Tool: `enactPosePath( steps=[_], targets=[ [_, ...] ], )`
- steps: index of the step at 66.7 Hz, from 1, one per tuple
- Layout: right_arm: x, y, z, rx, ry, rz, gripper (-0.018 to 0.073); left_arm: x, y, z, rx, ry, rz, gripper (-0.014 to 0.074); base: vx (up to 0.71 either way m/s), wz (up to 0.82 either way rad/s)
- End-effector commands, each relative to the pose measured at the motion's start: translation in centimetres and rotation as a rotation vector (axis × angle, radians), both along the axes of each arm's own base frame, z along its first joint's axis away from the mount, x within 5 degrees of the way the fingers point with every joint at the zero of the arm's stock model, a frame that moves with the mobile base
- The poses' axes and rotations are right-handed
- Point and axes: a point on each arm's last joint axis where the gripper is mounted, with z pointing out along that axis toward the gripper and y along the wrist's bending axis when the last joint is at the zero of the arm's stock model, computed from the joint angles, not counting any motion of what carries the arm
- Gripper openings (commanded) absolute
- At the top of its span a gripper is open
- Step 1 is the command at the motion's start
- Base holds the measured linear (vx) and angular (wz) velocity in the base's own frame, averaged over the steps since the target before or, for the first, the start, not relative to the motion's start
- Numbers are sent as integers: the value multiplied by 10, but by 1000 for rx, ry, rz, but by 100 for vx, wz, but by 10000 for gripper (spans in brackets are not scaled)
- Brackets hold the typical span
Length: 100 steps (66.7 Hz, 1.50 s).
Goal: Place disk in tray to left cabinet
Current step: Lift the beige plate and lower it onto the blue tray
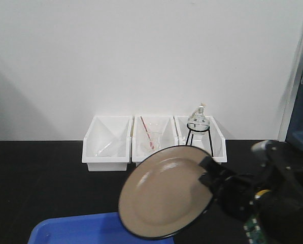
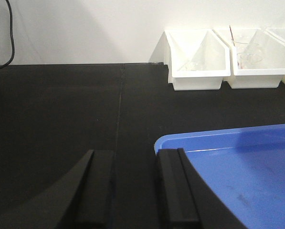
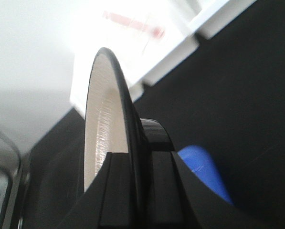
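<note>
The tan disk [image 1: 164,195] with its thin black rim hangs tilted on edge above the blue tray [image 1: 75,231] at the front of the black table. My right gripper [image 1: 208,175] is shut on the disk's right rim; in the right wrist view the disk [image 3: 98,129] stands edge-on between the right gripper's [image 3: 136,162] fingers, with a corner of the tray [image 3: 202,171] below. My left gripper [image 2: 135,164] is open with nothing between its fingers, high over the table beside the tray's [image 2: 237,162] near-left corner. The cabinet is out of view.
Three white bins [image 1: 107,142] stand in a row against the white wall. The middle bin [image 1: 154,140] holds a glass beaker with a red rod; the right one holds a round flask on a black wire stand [image 1: 198,127]. A black cable [image 2: 11,38] hangs far left.
</note>
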Motion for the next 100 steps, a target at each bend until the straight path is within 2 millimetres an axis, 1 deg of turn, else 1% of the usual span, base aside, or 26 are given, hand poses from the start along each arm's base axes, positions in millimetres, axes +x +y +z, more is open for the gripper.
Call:
enactPosePath(
  steps=[1,3,8,16,17,18,19,27,38,46,54,58,66,71,74,80,85,90,95,100],
  targets=[
    [5,29,28,76,-158,40,-6,3,0,14,-11,-88,4,359,0,0],
    [6,39,24,70,-152,63,-6,3,0,14,-11,-88,4,359,0,0],
    [6,62,6,56,-127,114,-6,3,0,14,-11,-88,4,359,0,0],
    [2,83,-15,34,-85,164,-6,3,0,14,-11,-88,4,359,0,0],
    [1,87,-19,29,-76,173,-6,3,0,14,-11,-88,4,359,0,0],
    [-1,97,-33,7,-43,201,-6,3,0,14,-11,-88,4,359,0,0],
    [-2,100,-35,4,-38,208,-6,3,0,14,-11,-88,4,359,0,0],
    [-3,109,-54,-29,3,232,-3,3,0,14,-11,-88,4,358,0,0],
    [-4,112,-79,-89,102,255,4,3,0,14,-11,-88,4,358,0,0],
    [-5,113,-94,-179,139,311,26,3,0,14,-11,-88,4,358,0,0],
    [-5,112,-97,-259,111,366,85,3,0,14,-11,-88,4,356,0,0],
    [-5,113,-97,-290,92,387,132,3,0,14,-11,-88,4,356,0,0],
    [-6,112,-98,-349,77,427,258,3,0,14,-11,-88,4,356,0,0],
    [-7,111,-99,-380,75,448,361,3,0,15,-11,-89,4,356,0,0],
    [-7,111,-99,-389,71,455,424,3,0,15,-11,-89,4,356,0,0],
    [-7,111,-98,-389,68,455,516,3,0,15,-11,-89,4,356,0,0],
    [-6,111,-97,-390,62,455,556,3,0,15,-11,-89,4,356,0,0],
    [-3,107,-93,-393,46,444,569,3,0,14,-11,-88,4,356,0,0],
    [4,96,-84,-395,24,417,569,3,0,14,-11,-88,4,356,0,0],
    [13,79,-68,-379,-8,361,569,3,0,14,-11,-88,4,356,0,0]
  ],
)
